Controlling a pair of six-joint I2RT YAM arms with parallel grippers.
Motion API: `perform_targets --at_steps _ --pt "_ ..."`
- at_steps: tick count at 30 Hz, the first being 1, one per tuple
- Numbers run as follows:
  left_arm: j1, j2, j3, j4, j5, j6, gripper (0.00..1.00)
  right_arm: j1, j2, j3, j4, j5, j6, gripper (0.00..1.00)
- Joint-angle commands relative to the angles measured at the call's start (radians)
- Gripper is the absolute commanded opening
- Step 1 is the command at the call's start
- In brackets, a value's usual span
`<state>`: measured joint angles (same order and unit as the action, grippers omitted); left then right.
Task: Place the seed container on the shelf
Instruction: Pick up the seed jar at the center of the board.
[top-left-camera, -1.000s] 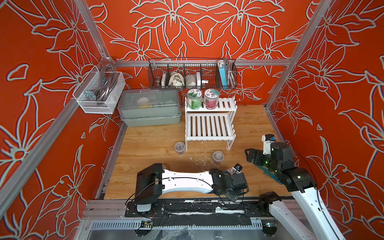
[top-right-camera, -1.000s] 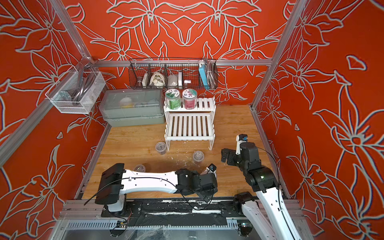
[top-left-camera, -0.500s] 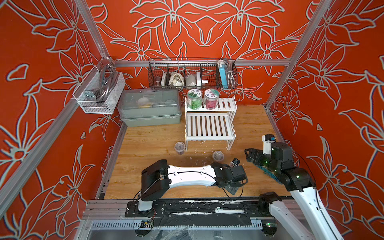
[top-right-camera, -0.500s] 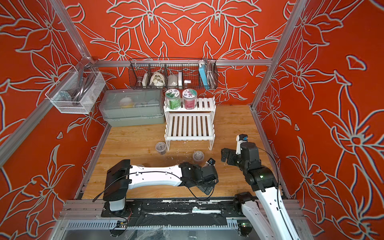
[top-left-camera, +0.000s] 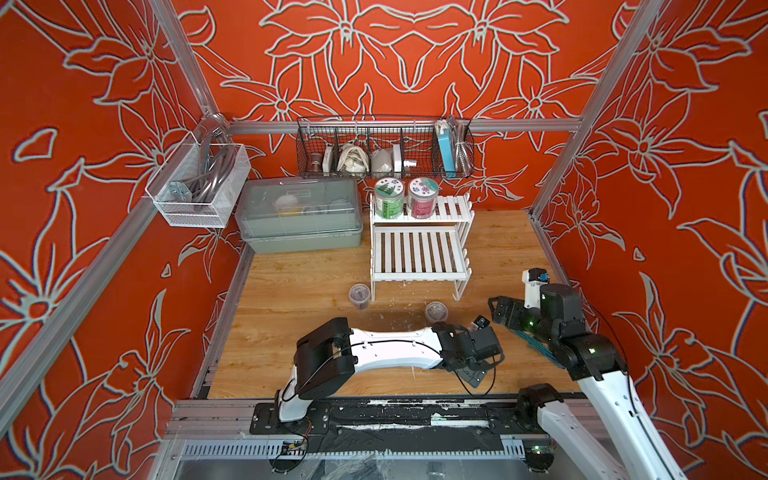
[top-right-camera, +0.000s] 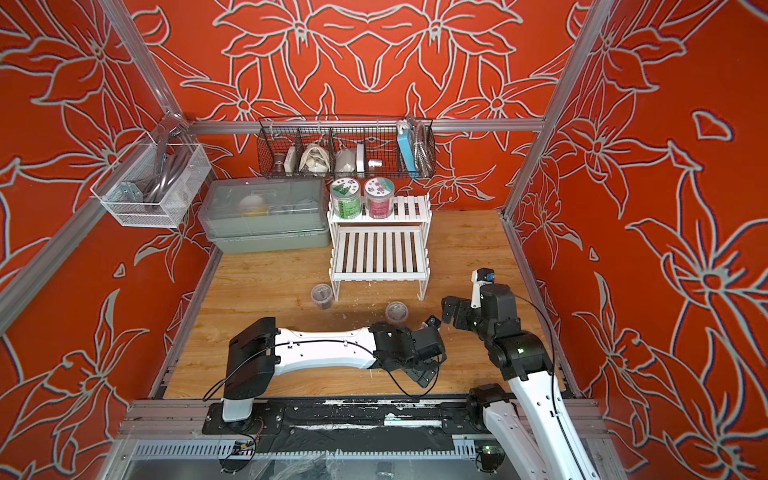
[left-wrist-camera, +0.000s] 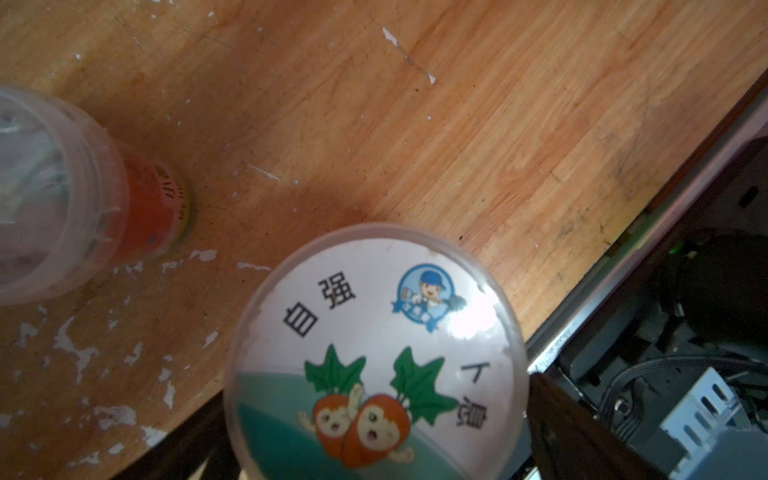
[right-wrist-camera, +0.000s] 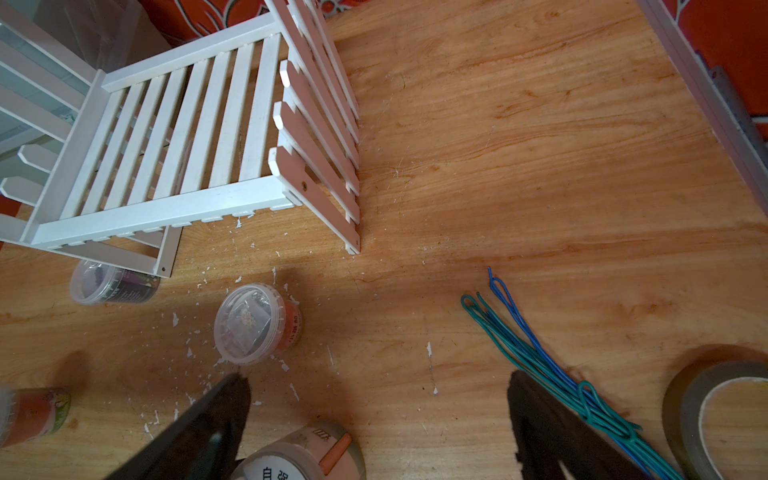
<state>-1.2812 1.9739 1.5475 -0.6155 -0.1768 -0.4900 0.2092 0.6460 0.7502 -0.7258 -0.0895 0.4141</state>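
- On the near part of the wooden floor (left-wrist-camera: 498, 124), right of middle: the seed container (left-wrist-camera: 376, 332), upright, carrot-print lid facing up; hidden beneath the arm in both top views.
- Directly over it, the left gripper (left-wrist-camera: 376, 399) — jaws wide apart, one dark finger showing on each side of the lid, nothing clamped; likely lined up so for a grasp round the body.
- Whether level with the body or above it: cannot tell.
- Just to the right, the right gripper (right-wrist-camera: 376, 382), jaws apart and empty, hovering over a bundle of teal and blue cords — probably kept clear of the reach.
- At the far middle, against the wall, the shelf (top-left-camera: 419, 276): green jar (top-left-camera: 388, 199) and red jar (top-left-camera: 422, 199) side by side on the left of the upper tier, lower tier bare.
- Between container and shelf, a small clear tub (top-left-camera: 435, 311); better lifted over than brushed past.
- Judged step: closing on the container, before any lift.
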Motion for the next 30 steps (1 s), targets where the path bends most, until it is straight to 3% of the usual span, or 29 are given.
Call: perform_targets --at_steps 1,10,18,25,30 --pt "0.012 0.014 0.020 0.014 0.013 0.021 0.99 -0.007 -0.006 -0.004 0.005 -0.002 -0.012 1.00" --pt "0.013 0.043 0.037 0.017 0.020 0.007 0.98 -0.009 -0.019 -0.017 0.013 -0.010 -0.007 1.00" --pt "0.013 0.030 0.023 0.005 0.038 -0.003 0.80 -0.008 -0.022 -0.023 0.016 -0.014 -0.011 1.00" --pt "0.020 -0.061 -0.023 -0.014 0.063 -0.014 0.75 -0.008 -0.051 -0.032 0.037 -0.059 -0.026 1.00" --pt "0.051 -0.173 -0.070 -0.075 0.083 -0.055 0.75 -0.008 -0.154 -0.063 0.090 -0.119 -0.049 1.00"
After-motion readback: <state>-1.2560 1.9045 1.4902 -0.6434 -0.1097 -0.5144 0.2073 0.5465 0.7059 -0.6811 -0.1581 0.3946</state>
